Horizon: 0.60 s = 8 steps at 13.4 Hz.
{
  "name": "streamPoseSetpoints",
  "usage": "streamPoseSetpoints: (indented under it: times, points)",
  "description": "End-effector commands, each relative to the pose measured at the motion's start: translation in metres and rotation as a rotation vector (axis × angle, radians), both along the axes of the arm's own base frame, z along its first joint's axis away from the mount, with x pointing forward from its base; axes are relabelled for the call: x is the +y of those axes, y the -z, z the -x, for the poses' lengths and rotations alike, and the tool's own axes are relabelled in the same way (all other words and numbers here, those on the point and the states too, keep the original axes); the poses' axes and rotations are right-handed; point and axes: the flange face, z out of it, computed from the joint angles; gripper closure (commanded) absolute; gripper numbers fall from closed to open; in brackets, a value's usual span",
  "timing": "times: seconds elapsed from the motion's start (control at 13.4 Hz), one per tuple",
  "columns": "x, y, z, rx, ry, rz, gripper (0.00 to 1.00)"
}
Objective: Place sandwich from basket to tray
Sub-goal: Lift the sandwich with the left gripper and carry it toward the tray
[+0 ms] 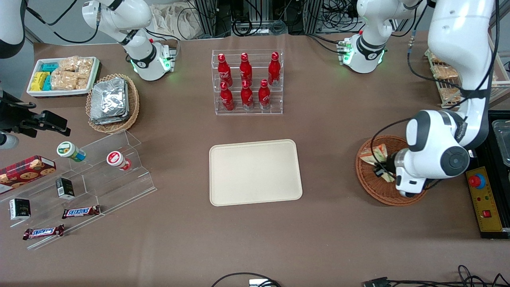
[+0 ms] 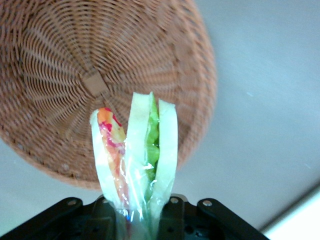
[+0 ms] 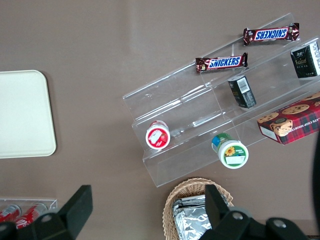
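Counter, brown, wide and crowded at the frame's left and top with goods; centre holds the tray, cream, bare, lying flat. At the right of the front view sits the basket, reddish wicker, with the working arm bent low over it. Gripper is above the basket's bowl, fingers closed on the sandwich, which the wrist view shows pinched at its narrow end, bread slices and green and orange filling fanning away from the fingers, clear wrap bunched in the pinch. Sandwich appears lifted off the weave, basket floor visible beneath it, though how high I cannot tell. Risks, as I judge them: hold is on slick wrap and soft bread, so the wedge could slide out or pivot during the carry across open counter to the tray; squeezing harder would crush it. A low carry could clip the basket rim and drag the basket along.
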Motion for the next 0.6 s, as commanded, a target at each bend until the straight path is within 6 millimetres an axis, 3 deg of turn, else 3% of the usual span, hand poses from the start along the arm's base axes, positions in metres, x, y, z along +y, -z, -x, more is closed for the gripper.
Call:
streamPoseSetpoints:
  times: [0.0,0.15,0.52]
  points:
    - [-0.057,-0.043,-0.006,-0.005,0.019,-0.012,0.84]
    - [-0.109,-0.046,0.002,-0.021,0.096,-0.005,0.84]
    - [-0.211,-0.028,0.016,-0.031,0.262,0.009,0.84]
